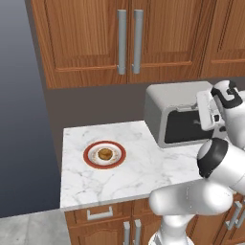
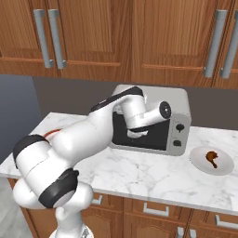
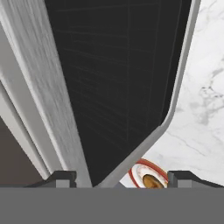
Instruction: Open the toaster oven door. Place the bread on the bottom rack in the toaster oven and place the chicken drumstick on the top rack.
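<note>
The toaster oven (image 1: pixel 165 103) (image 2: pixel 179 104) stands at the back of the counter with its door (image 2: pixel 160 132) (image 3: pixel 127 74) closed. Its racks are hidden behind the dark glass. My gripper (image 3: pixel 122 177) (image 1: pixel 206 117) (image 2: pixel 137 133) is up against the door's top edge, open. The silver bar handle (image 3: pixel 48 87) runs between the fingers, close to the left fingertip (image 3: pixel 61 176). The bread (image 1: pixel 105 154) (image 3: pixel 151 180) sits on a red-rimmed plate (image 1: pixel 88 155) left of the oven. The chicken drumstick (image 2: pixel 213 158) lies on a grey plate (image 2: pixel 225 167) to the oven's right.
Wooden wall cabinets (image 1: pixel 129 38) hang above the oven. The marble counter (image 1: pixel 139 177) ends at a left edge just beyond the red-rimmed plate. My own arm (image 2: pixel 83 139) crosses in front of the oven's left half.
</note>
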